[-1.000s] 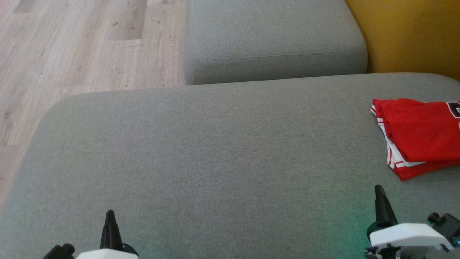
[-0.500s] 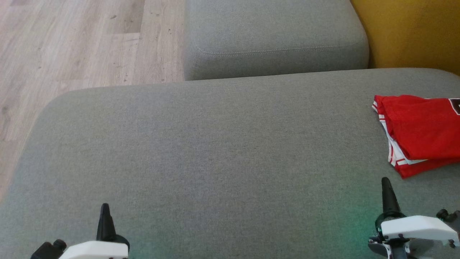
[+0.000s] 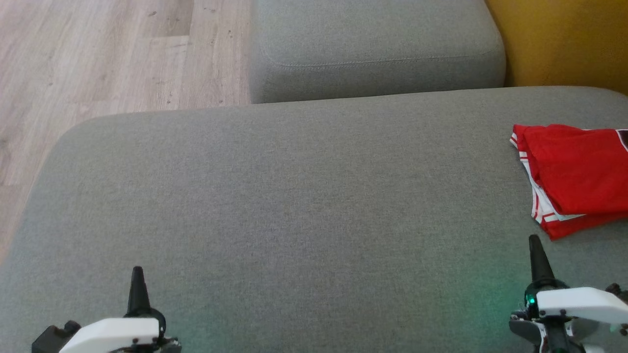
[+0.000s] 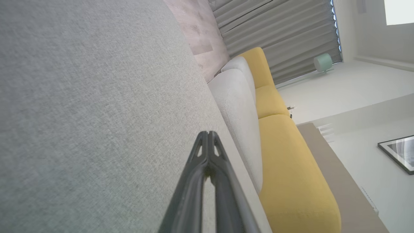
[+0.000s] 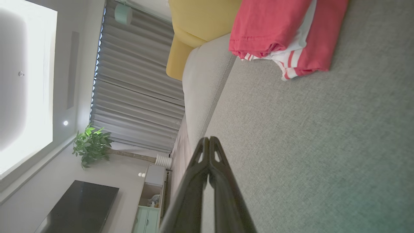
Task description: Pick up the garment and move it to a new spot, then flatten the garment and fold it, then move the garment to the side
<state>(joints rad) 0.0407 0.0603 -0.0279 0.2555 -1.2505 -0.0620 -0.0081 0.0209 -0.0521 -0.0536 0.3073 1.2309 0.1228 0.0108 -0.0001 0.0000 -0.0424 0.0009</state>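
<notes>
With the red garment [image 3: 579, 176] lying folded at the grey cushion's [image 3: 294, 196] right edge, apparently finished, I rest the left gripper [image 3: 137, 274] and right gripper [image 3: 536, 245] near me, fingers pressed together, empty.

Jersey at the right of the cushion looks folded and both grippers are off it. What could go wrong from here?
1. The right gripper, shut, sits close to the near corner of the jersey; a forward move could snag the striped hem and undo the fold.
2. The jersey runs out of the head view's right edge, so whether it sits near the edge of the cushion cannot be told; it might slide off.
</notes>
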